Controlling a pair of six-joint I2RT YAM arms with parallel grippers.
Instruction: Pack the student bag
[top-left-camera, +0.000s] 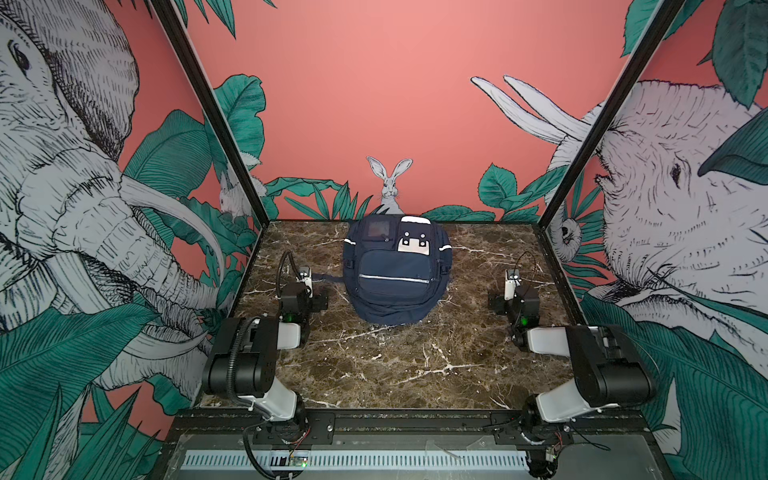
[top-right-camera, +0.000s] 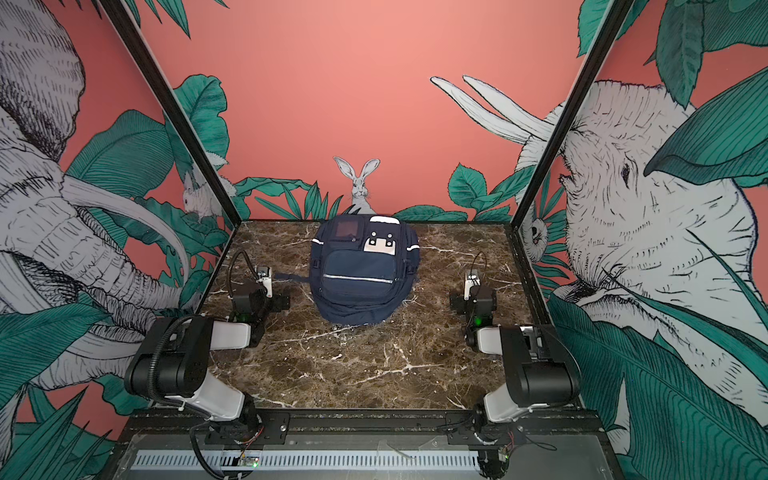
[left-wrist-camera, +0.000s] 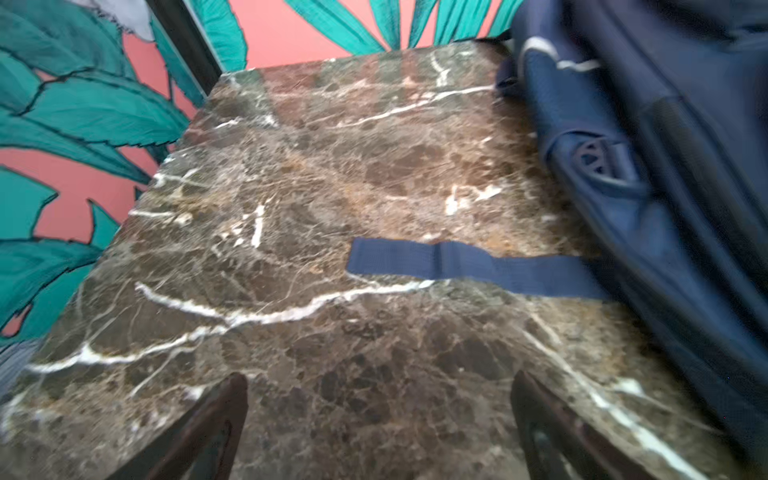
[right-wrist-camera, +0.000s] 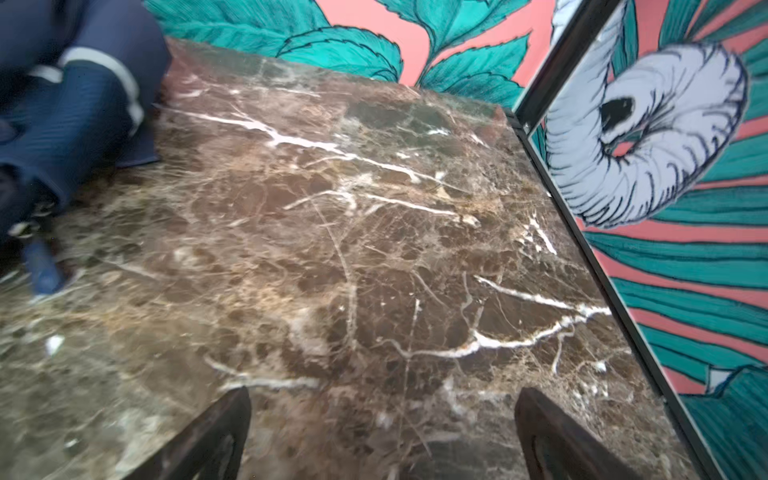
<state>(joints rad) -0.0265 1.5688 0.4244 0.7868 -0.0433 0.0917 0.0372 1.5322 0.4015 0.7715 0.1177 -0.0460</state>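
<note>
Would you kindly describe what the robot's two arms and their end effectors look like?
Both the left arm and right arm have black rounded joint housings joined by white links, each with a small green light near the wrist. A black corrugated cable runs along the left arm. The left end effector and right end effector have dark, tapering fingers.

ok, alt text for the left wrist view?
A navy backpack lies on a brown marble table, one flat strap trailing out across the stone. The two dark fingers of the left gripper stand wide apart above bare marble, holding nothing.
</note>
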